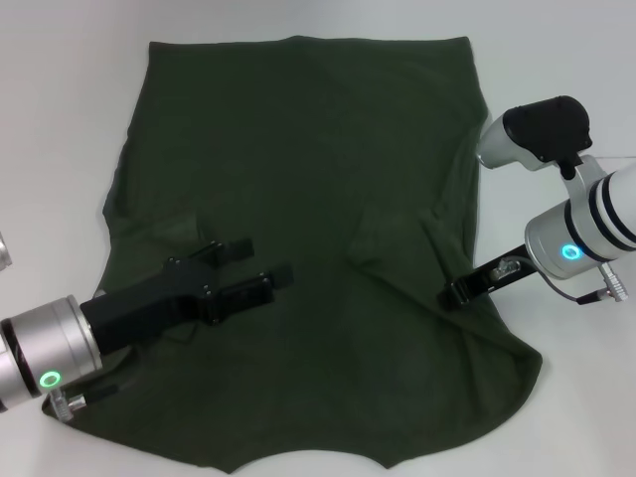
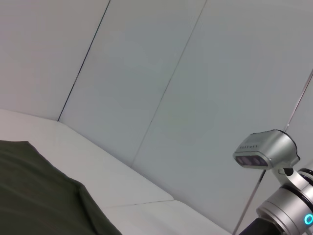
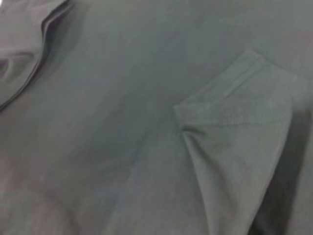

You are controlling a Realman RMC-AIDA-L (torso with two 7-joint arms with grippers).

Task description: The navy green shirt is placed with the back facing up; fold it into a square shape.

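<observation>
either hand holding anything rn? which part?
Left hand: open above the navy green shirt, holding nothing. Right hand at the shirt's right edge; grip cannot be told.

From my remote station I see a plain white desk point(image 1: 60, 119) under soft, even light. Behind it stands a pale grey panelled wall point(image 2: 195, 73), its thin dark seams running diagonally in the left wrist view.

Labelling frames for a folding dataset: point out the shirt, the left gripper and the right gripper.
navy green shirt point(image 1: 318, 149), head view, plain upper back.
left gripper point(image 1: 263, 260), head view, between fingertips.
right gripper point(image 1: 455, 294), head view, fingertip end.
</observation>
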